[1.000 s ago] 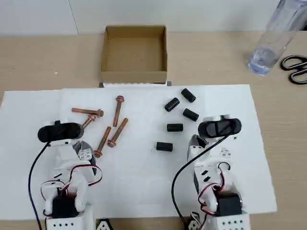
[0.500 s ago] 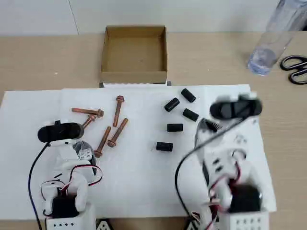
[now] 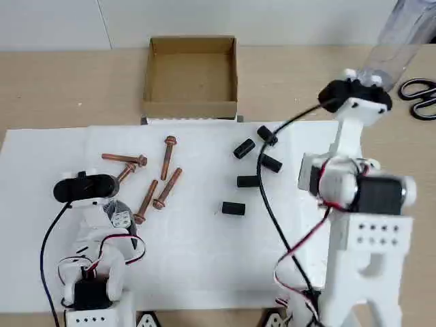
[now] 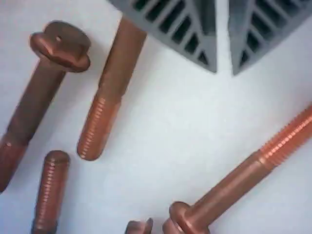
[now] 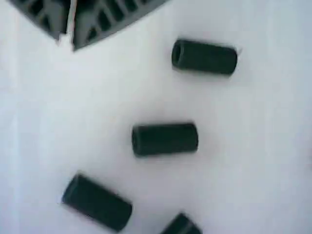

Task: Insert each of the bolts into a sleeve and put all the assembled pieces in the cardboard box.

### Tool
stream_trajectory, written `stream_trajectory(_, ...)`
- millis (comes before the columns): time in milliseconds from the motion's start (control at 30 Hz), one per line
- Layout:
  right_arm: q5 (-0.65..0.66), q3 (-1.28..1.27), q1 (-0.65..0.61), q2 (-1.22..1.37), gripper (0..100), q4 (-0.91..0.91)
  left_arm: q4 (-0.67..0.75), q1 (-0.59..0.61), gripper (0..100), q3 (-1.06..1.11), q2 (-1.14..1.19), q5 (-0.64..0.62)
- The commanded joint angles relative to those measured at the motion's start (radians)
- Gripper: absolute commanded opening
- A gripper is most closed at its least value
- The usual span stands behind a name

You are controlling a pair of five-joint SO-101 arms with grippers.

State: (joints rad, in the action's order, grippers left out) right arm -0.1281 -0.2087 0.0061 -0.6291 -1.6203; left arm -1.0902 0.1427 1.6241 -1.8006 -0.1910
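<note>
Several copper bolts (image 3: 168, 157) lie loose on the left half of the white sheet, and several black sleeves (image 3: 248, 181) lie on the right half. The cardboard box (image 3: 191, 105) stands empty behind the sheet. My left arm (image 3: 85, 187) is low beside the bolts. Its gripper (image 4: 223, 73) is shut on nothing, over bare white sheet, with bolts close by. My right arm (image 3: 354, 99) is raised at the right. Its gripper (image 5: 66, 44) is shut and empty over bare white sheet, beside the sleeves (image 5: 165, 139).
A clear plastic bottle (image 3: 388, 54) and black scissors (image 3: 419, 95) sit at the far right of the wooden table. The white sheet (image 3: 204, 259) has bare room in its near middle.
The right arm has lifted from low beside the sleeves and swung up and back toward the far right. The left arm, bolts and sleeves have not moved.
</note>
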Motion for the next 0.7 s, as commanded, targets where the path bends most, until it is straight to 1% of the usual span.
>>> stream_trajectory(0, 0.008, 0.114, 0.008, 0.070, 0.3, -0.074, 0.009, -0.002, 1, -0.002, -0.011, 0.003)
stream_trajectory(500, 0.012, 0.135, 0.007, 0.091, 0.3, -0.088, 0.015, 0.006, 1, -0.013, -0.011, 0.008)
stream_trajectory(600, 0.017, 0.135, 0.007, 0.091, 0.3, -0.087, -0.058, 0.043, 1, -0.128, -0.005, 0.006)
stream_trajectory(667, 0.066, 0.135, 0.007, 0.091, 0.3, -0.090, -0.098, 0.032, 1, -0.228, 0.006, 0.008)
